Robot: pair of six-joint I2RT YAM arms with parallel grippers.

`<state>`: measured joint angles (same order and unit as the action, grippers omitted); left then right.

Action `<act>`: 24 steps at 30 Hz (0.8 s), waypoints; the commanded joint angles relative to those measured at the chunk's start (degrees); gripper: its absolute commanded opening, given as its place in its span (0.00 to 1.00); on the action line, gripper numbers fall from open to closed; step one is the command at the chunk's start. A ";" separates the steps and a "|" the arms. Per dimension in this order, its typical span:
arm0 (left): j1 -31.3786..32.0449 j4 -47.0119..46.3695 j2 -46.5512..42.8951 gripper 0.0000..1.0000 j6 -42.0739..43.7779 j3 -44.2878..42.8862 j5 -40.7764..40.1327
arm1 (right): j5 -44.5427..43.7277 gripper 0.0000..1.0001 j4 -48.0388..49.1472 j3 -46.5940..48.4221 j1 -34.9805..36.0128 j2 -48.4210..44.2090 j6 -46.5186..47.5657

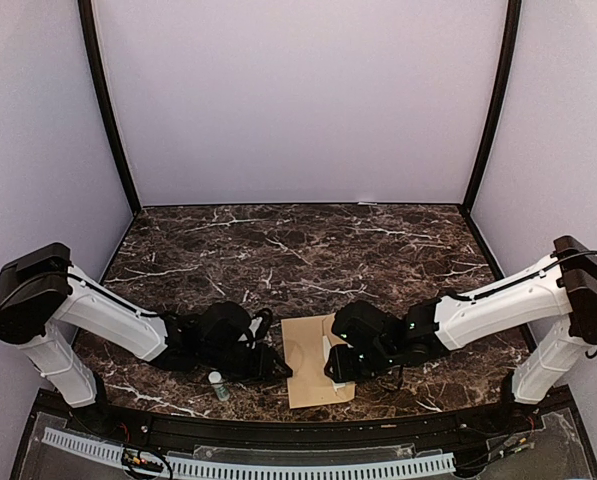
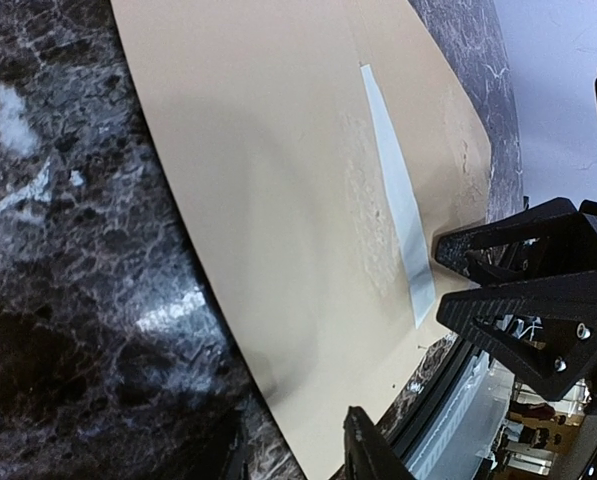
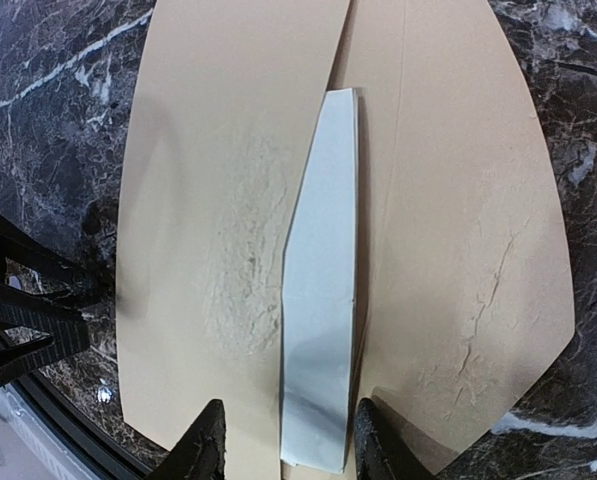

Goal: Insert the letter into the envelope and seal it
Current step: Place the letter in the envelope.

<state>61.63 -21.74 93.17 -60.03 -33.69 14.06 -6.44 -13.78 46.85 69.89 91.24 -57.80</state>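
Between both claws: we saw the envelope (image 1: 311,350) lying flat on the marble table (image 1: 278,250).
Letter (image 3: 318,300): only a white strip showed, between the right claw's fingers.
Right claw (image 3: 288,425): parted, gripping nothing.
Left claw (image 1: 273,365): at the envelope's edge; it was partly open.

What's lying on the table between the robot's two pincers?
The brown envelope, flat on the marble table, with a white strip along its flap fold. The top view shows it between the left pincer and right pincer.
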 commanded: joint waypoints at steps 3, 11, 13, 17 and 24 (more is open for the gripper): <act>0.56 -1.48 1.10 0.32 -0.33 0.47 0.08 | -0.99 0.41 0.95 -0.36 0.94 0.41 -0.91; 0.52 -1.72 1.32 0.30 -0.35 0.47 0.20 | -0.92 0.41 0.71 0.16 1.22 2.29 -1.41; 0.54 -1.71 1.37 0.30 -0.35 0.43 0.25 | -1.02 0.41 0.65 0.26 1.24 2.44 -1.44; 0.55 -1.94 1.41 0.29 -0.35 0.38 0.43 | -0.86 0.41 0.77 0.47 1.35 2.58 -1.37; 0.53 -2.94 2.28 0.24 -0.26 0.13 1.26 | -0.55 0.40 0.47 1.93 1.85 3.70 -0.83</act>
<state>61.93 -23.07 94.85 -60.49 -33.69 14.44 -6.48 -13.61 47.07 70.76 93.34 -58.78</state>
